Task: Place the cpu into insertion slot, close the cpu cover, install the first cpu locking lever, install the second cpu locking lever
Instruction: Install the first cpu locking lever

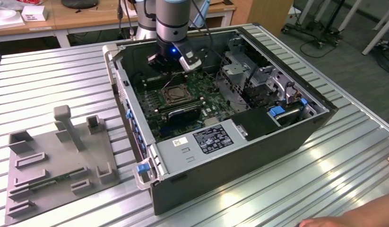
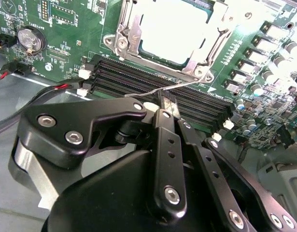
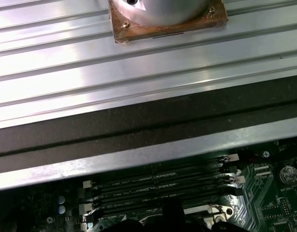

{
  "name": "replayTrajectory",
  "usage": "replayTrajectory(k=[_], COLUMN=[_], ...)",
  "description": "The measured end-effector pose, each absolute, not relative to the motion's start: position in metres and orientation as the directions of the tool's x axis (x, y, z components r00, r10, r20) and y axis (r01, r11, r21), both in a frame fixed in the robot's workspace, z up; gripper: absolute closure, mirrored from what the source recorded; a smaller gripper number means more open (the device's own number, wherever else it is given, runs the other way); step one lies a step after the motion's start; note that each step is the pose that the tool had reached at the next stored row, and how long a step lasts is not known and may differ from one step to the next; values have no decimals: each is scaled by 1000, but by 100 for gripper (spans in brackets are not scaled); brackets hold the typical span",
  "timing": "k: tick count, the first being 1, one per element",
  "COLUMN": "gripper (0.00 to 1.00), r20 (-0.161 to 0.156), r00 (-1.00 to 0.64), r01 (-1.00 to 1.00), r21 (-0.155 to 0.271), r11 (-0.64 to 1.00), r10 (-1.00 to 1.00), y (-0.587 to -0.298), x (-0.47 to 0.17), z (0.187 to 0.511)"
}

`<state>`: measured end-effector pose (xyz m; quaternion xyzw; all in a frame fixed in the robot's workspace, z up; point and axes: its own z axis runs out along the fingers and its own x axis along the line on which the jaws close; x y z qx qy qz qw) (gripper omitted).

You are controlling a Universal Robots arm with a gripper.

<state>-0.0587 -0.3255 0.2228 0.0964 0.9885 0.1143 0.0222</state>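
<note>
Insertion slot (image 2: pixel 111 42) carried cpu cover (image 2: pixel 126 21) shut down, just beyond claw (image 2: pixel 166 104), framing seated cpu (image 2: pixel 175 26) to hold it flat. Claw was closed, tips meeting thin locking lever (image 2: pixel 187 85), not yet latched, likely to work it; pinched or merely pushed, could not tell.

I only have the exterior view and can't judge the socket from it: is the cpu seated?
Observer: Yes, in the second wrist view the cpu lies in place, silver top up.
Operator: Cover down?
Observer: The cpu cover frames it and looks flat.
Operator: Where is the claw?
Observer: The claw is over the memory slots, its tip beside a thin lever rod that slants across them.
</note>
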Motion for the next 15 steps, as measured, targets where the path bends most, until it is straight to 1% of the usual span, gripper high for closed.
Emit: replayTrajectory(k=[15], gripper=[90], r20=[-22], r00=[-980], r01=[186], r21=[230], r11=[955], r10=[196], y=[-325], x=[-56], z=[223])
